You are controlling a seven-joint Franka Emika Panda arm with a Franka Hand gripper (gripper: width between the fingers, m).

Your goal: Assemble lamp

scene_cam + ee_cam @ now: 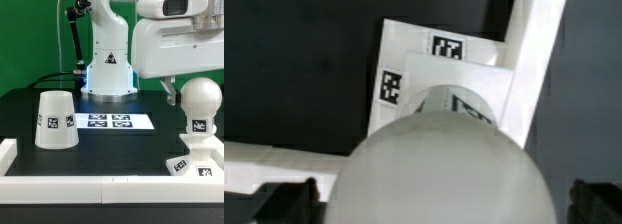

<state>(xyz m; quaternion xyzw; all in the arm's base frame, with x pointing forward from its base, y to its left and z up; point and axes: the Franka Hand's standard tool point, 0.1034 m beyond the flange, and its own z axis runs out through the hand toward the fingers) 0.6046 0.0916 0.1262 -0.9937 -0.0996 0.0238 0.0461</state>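
Bulb (200, 100) stands upright on the neck of the base (192, 163), past the marker board's (108, 122) end toward the exterior view's right. Shade (55, 120) stands wide end down, right at the board's other end. Gripper (172, 90) is at the bulb, jaws apart. Wrist view: fingers (287, 200) flank the bulb on both sides; contact unclear.
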